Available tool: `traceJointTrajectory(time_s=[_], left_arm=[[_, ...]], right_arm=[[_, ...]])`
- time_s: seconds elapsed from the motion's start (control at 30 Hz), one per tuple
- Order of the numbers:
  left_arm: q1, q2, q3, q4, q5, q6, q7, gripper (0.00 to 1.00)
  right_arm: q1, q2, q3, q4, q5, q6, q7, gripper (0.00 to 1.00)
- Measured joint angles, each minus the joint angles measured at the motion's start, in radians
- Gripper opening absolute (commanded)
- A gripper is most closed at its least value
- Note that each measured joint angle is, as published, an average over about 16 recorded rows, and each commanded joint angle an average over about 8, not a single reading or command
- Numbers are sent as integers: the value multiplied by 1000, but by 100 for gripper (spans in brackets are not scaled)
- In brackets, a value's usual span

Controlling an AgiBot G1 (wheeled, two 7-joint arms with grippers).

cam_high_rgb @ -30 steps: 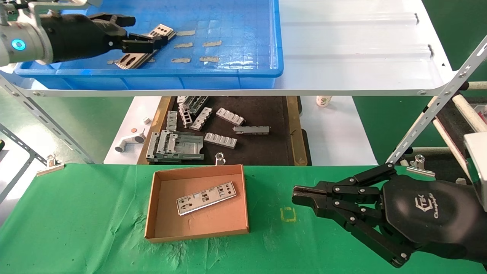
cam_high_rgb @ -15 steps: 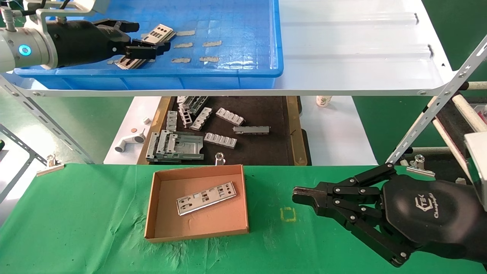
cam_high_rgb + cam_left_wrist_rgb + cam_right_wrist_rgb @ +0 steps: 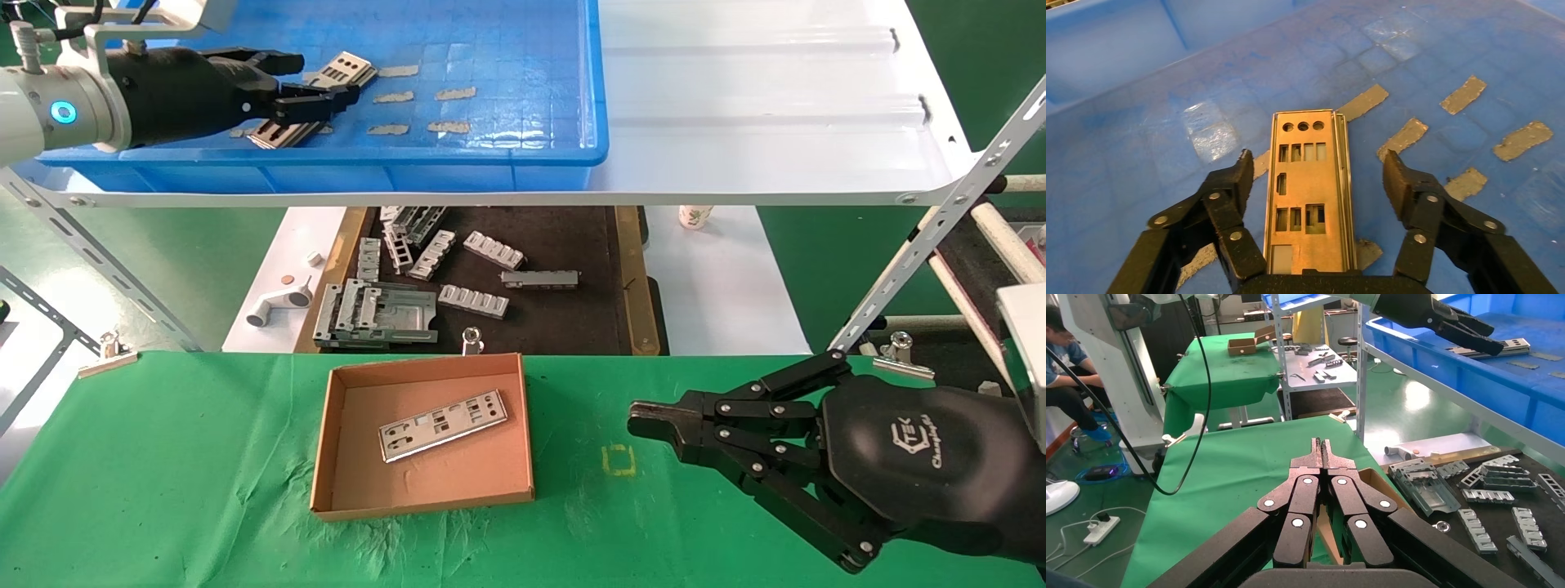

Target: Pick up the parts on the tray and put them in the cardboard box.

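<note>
Plates are what the job concerns, but the biggest thing here is the blue tray (image 3: 490, 155), sitting on a white shelf (image 3: 776, 98) at the far side of the workspace. Inside it the left pincer (image 3: 315, 86) reaches low over the gridded floor, its two fingers (image 3: 1229, 184) spread wide with nothing held between them. A small stack of silver plates (image 3: 1308, 184) lies flat on the tray floor in the gap between those fingers, one end under the pincer's body and the other pointing away from it; whether the fingers touch the stack cannot be told. Scraps of tan tape (image 3: 1465, 95) are stuck to the floor beyond and to one side of the pincer. On the green cloth (image 3: 163, 490) nearer the robot, the right pincer (image 3: 645, 425) rests with its fingers closed together and empty. Just beside its tip is the cardboard box (image 3: 335, 457), open-topped, with one plate (image 3: 443, 425) lying flat and slanted inside. Between shelf and cloth, a black tray (image 3: 572, 327) holds grey ribbed brackets (image 3: 474, 300).
</note>
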Motion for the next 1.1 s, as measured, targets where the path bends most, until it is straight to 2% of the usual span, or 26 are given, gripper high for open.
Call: traceJointTrajectory(time_s=[0.77, 0.97, 1.1], left_arm=[[-12, 2, -8, 2, -11, -17, 23, 0], [-34, -14, -15, -15, -21, 28, 40, 0], [-56, -35, -20, -36, -30, 102, 59, 0]], right_arm=[[0, 0, 0, 0, 0, 0, 0, 0], [0, 0, 0, 0, 0, 0, 0, 0], [0, 0, 0, 0, 0, 0, 0, 0]])
